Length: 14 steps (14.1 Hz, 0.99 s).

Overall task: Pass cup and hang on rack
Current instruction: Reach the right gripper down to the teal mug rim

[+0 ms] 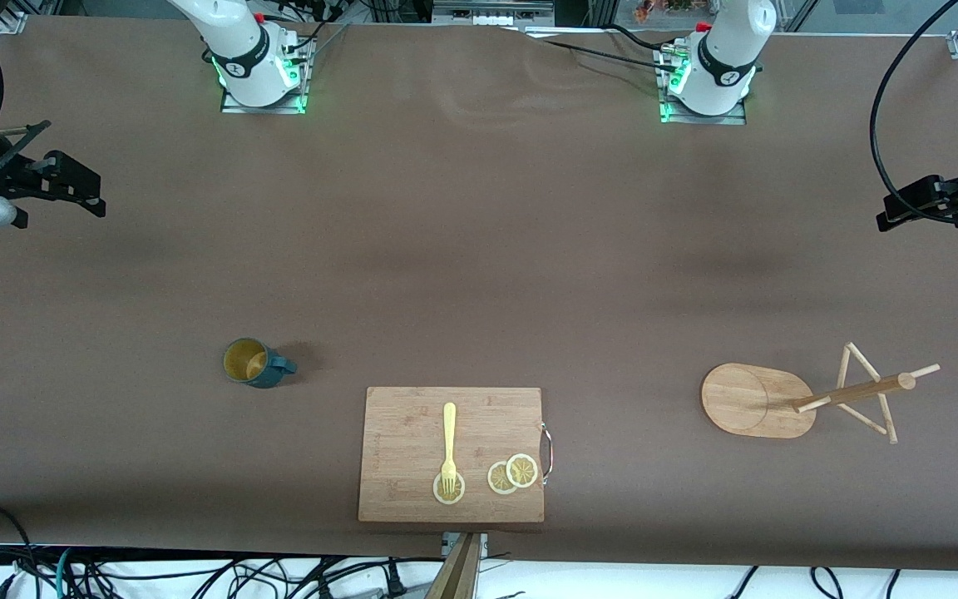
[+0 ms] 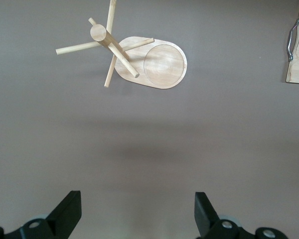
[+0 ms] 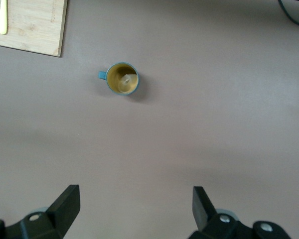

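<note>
The dark teal cup (image 1: 256,363) with a mustard-yellow inside stands upright on the brown table toward the right arm's end, its handle pointing at the cutting board. It also shows in the right wrist view (image 3: 122,79). The wooden rack (image 1: 758,399) stands toward the left arm's end, with bare pegs; it shows in the left wrist view too (image 2: 162,62). My right gripper (image 1: 96,195) (image 3: 136,206) is open and empty, high over its end of the table. My left gripper (image 1: 882,214) (image 2: 138,209) is open and empty, high over the other end.
A bamboo cutting board (image 1: 452,453) lies between the cup and the rack, near the front edge. On it are a yellow fork (image 1: 448,449) and lemon slices (image 1: 512,474). Its metal handle (image 2: 290,40) faces the rack. Cables hang past the front edge.
</note>
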Each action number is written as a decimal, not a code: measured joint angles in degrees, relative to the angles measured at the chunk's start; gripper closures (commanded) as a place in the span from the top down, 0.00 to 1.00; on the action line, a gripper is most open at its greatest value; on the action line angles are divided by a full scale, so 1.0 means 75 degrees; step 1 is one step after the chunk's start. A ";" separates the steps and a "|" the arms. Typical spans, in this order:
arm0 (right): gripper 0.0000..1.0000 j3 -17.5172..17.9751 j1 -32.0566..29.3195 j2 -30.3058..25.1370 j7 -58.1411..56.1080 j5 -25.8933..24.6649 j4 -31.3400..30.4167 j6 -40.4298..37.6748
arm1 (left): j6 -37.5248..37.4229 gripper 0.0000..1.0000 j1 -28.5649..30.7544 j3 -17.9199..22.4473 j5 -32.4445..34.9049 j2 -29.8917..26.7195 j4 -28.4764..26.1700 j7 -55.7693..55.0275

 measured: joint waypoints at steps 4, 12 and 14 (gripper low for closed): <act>1.00 0.0049 0.0030 0.0595 -0.0010 0.0042 -0.0066 -0.0009 | 0.0000 1.00 0.0001 0.0008 0.0000 0.0007 0.0001 0.0000; 1.00 0.0042 0.0032 0.2146 -0.0101 -0.0032 -0.0027 0.0330 | 0.0000 1.00 0.0001 0.0011 0.0000 0.0038 0.0002 0.0000; 1.00 0.0027 0.0024 0.2377 -0.0121 -0.0033 -0.0031 0.0958 | 0.0000 1.00 0.0001 0.0010 0.0000 0.0045 0.0002 0.0000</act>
